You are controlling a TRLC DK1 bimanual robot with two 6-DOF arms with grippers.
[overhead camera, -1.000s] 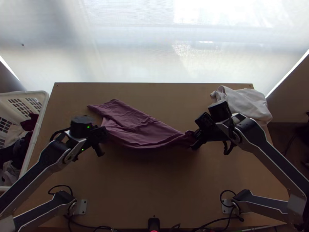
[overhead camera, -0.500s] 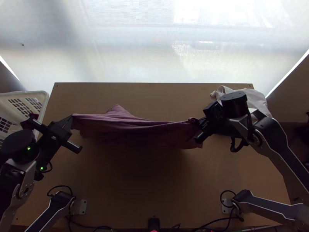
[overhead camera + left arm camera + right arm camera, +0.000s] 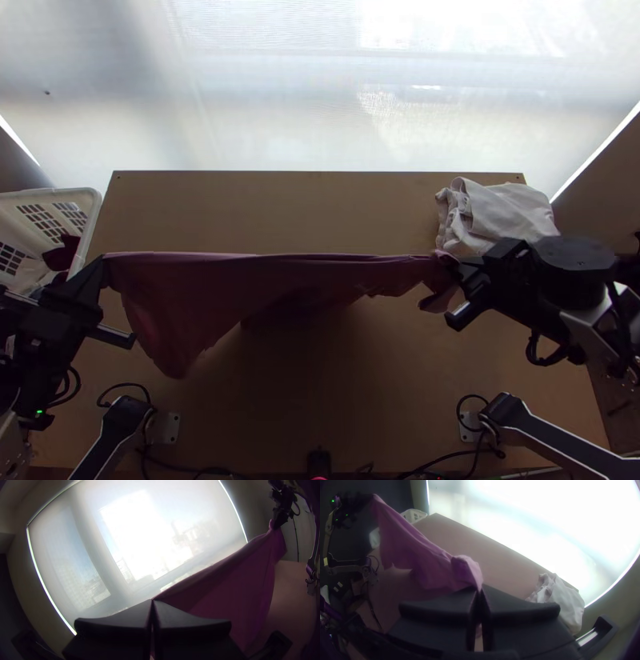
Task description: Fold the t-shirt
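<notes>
The purple t-shirt (image 3: 264,280) hangs stretched between both grippers above the table, its upper edge nearly straight and its lower part drooping unevenly, longest near the left end. At the table's left side, my left gripper (image 3: 104,262) is shut on one end of the shirt; in the left wrist view the fingertips of my left gripper (image 3: 152,600) meet at the cloth (image 3: 233,596). My right gripper (image 3: 460,268) is shut on the other end, beside the white cloth. In the right wrist view, bunched purple fabric (image 3: 463,568) rises from the tips of my right gripper (image 3: 480,590).
A white folded cloth (image 3: 504,212) lies at the table's back right corner, close to the right gripper. The white basket (image 3: 88,210) with clothes stands off the left edge. Bare wood (image 3: 280,208) shows behind the shirt.
Both grippers have moved apart, the left one to the left and the right one to the right. Between them the shirt has gone from lying on the table to hanging stretched out.
</notes>
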